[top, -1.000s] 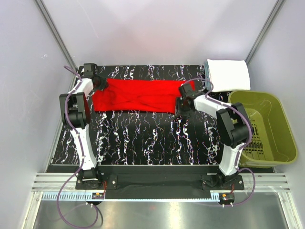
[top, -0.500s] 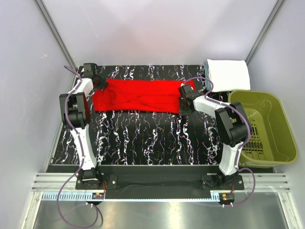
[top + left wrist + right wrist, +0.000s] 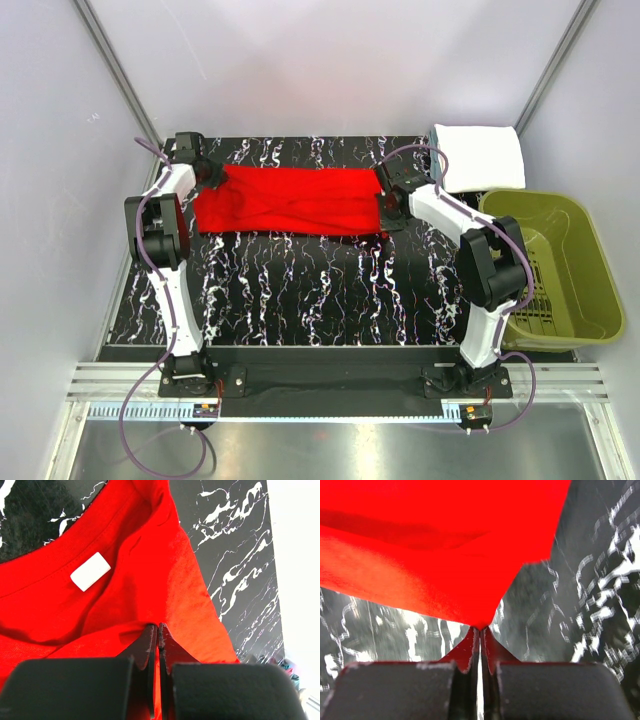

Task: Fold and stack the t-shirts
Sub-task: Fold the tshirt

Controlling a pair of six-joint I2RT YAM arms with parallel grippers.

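The red t-shirt point(image 3: 290, 201) lies stretched in a long band across the far part of the black marbled table point(image 3: 300, 290). My left gripper point(image 3: 208, 176) is shut on its left end, near the collar with a white label point(image 3: 90, 571). My right gripper point(image 3: 385, 198) is shut on a corner of its right end and holds that corner point(image 3: 481, 622) lifted above the table. A folded white t-shirt point(image 3: 480, 156) sits on a pale blue one at the far right corner.
An olive-green plastic basket point(image 3: 560, 265) stands at the right, beside the right arm. The table's far edge meets the white back wall just behind the shirt.
My right gripper has closed on the red shirt's right corner and moved up slightly. The left gripper has stayed put.
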